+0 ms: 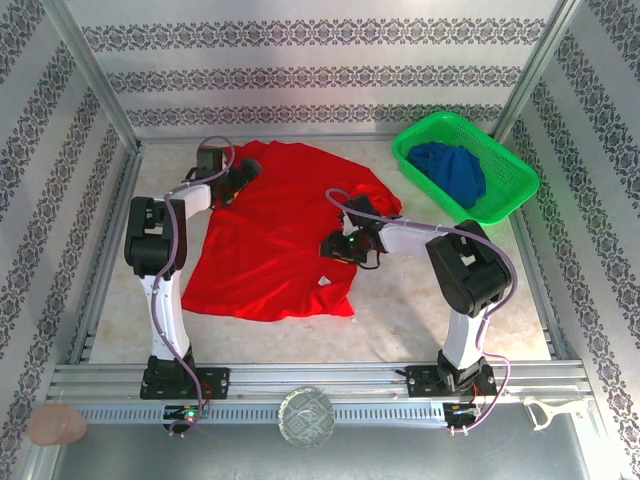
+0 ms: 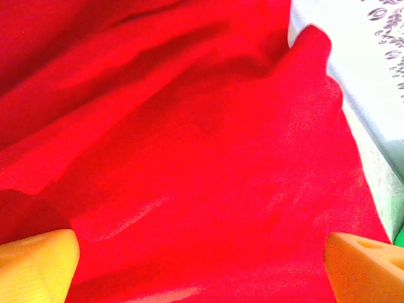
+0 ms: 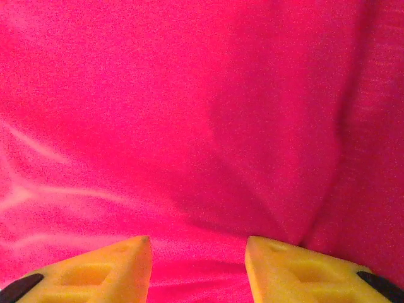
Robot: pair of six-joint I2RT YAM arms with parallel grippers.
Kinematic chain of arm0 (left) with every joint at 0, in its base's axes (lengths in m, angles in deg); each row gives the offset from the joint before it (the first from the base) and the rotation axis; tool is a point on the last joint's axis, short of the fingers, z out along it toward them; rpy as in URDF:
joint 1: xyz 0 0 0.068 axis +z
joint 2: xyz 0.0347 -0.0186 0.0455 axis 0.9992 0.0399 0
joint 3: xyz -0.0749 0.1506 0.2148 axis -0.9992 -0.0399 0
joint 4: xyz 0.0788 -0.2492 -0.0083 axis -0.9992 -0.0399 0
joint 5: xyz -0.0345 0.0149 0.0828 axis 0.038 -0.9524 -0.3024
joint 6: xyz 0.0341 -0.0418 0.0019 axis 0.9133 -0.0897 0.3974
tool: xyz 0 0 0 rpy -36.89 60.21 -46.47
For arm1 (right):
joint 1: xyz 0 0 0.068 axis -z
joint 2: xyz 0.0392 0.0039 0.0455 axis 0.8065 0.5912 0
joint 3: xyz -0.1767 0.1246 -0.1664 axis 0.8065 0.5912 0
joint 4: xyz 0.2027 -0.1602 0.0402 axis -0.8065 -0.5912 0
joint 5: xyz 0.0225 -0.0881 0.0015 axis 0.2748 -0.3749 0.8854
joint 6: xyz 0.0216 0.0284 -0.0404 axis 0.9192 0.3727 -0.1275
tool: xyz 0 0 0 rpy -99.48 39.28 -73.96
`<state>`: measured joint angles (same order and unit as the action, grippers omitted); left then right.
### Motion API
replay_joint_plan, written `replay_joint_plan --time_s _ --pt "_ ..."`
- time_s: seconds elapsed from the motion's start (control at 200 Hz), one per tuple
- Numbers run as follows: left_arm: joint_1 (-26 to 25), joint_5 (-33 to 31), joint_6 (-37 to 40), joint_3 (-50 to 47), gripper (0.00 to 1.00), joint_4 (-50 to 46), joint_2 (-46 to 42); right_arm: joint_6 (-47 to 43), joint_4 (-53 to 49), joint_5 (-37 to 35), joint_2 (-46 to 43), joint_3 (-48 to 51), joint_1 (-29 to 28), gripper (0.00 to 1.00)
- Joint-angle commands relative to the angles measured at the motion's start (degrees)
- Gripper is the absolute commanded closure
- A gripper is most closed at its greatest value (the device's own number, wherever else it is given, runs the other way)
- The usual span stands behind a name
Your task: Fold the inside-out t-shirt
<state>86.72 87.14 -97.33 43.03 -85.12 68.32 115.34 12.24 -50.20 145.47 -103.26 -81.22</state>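
Lying spread, the red t-shirt [image 1: 270,250] bears an unreadably small white tag [image 1: 324,283].

One red t-shirt [image 1: 270,240], one green basket [image 1: 425,183], one dark blue garment [image 1: 450,170]. Two tools: the left tool [image 2: 202,268] and the right tool [image 3: 199,265]. One round glass dish [image 1: 306,416], one pinkish lump [image 1: 57,425], one white hook-like piece [image 1: 555,412].

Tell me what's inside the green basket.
A bunched dark blue garment lies inside the green basket, with bare green floor around it. Anything beneath the garment is covered.
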Motion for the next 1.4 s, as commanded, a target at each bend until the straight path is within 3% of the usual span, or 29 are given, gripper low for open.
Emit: replay_joint_plan --time_s 0.0,0.2,0.44,0.675,0.819,0.939,1.089,1.394 --pt "0.35 -1.37 -0.63 -3.97 0.00 -0.45 -0.99 -1.91 -4.93 -4.55 -0.11 2.64 5.58 0.53" --pt "0.29 5.62 3.17 -1.33 0.00 -1.64 -2.51 -3.28 -3.97 -1.35 -4.47 2.53 10.45 0.52" --pt "0.05 9.72 10.81 1.02 0.00 -10.54 -13.07 -4.35 -8.76 -5.59 -23.91 6.73 7.48 0.52" --pt "-3.50 6.76 15.54 -14.32 0.00 -19.38 -33.48 6.04 -9.24 -11.83 -43.79 23.42 0.30 0.50" --pt "-10.55 0.94 16.87 -25.61 0.00 -25.33 -45.62 15.68 -5.35 -15.10 -51.66 32.40 -6.75 0.47" --pt "-18.09 -4.78 16.45 -33.63 0.00 -29.14 -53.89 19.59 -1.66 -18.44 -51.44 34.88 -12.60 0.46" --pt "-24.18 -9.45 14.44 -42.15 0.00 -30.25 -62.69 21.52 4.77 -18.48 -43.55 33.28 -16.36 0.45" --pt "-25.41 -10.79 14.74 -45.11 0.00 -31.04 -67.43 23.61 8.89 -20.98 -31.66 29.16 -20.62 0.45"
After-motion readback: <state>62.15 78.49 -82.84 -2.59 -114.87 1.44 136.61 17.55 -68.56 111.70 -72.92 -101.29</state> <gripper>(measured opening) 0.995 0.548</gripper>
